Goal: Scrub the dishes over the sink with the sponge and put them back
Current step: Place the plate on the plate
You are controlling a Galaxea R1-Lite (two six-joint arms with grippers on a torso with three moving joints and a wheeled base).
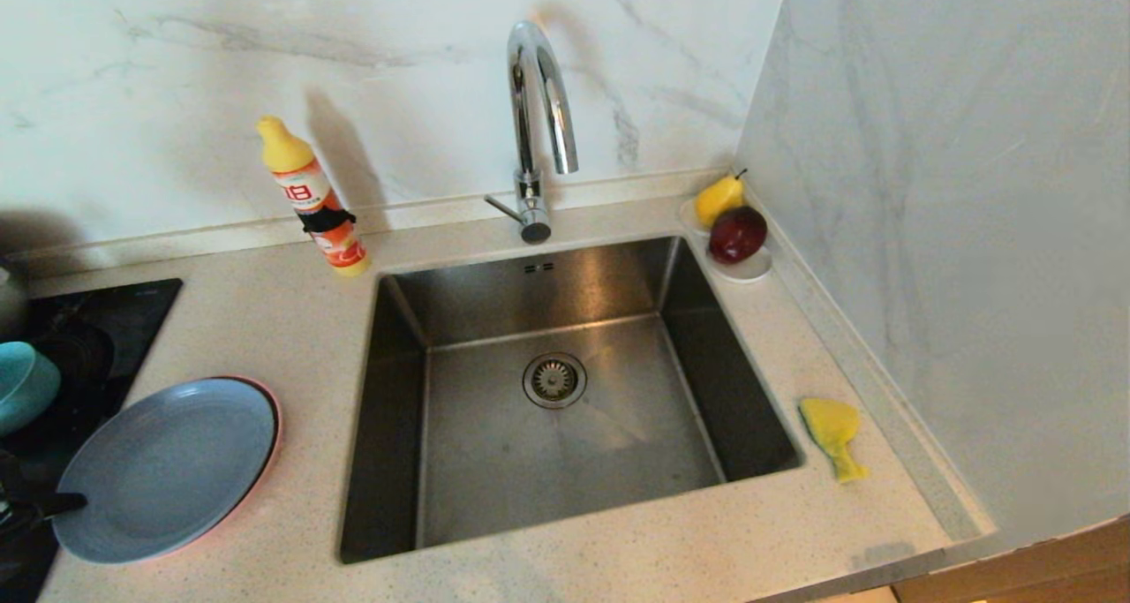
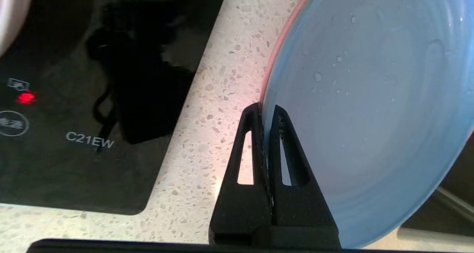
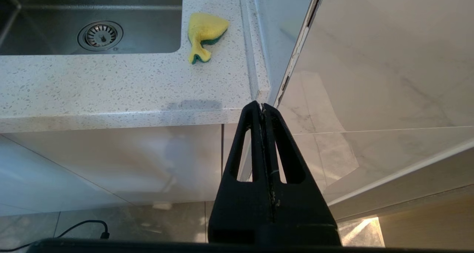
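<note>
The grey-blue plate (image 1: 168,466) lies on the salmon-pink plate (image 1: 274,422) on the counter left of the sink (image 1: 565,462). My left gripper (image 2: 266,112) is shut on the grey-blue plate (image 2: 370,97) at its near-left rim, and shows dark at the head view's left edge (image 1: 62,501). The teal bowl (image 1: 22,387) and a pale bowl (image 2: 11,8) stand on the cooktop. The yellow sponge (image 1: 832,431) lies on the counter right of the sink. My right gripper (image 3: 262,106) hangs shut and empty above and in front of the counter's front edge, near the sponge (image 3: 205,32).
A black cooktop (image 1: 97,320) with a red light on covers the far left. A dish soap bottle (image 1: 313,201) stands behind the sink's left corner, beside the chrome tap (image 1: 538,117). A white saucer (image 1: 750,267) with pear and apple sits at the back right. A marble wall (image 1: 953,232) bounds the right.
</note>
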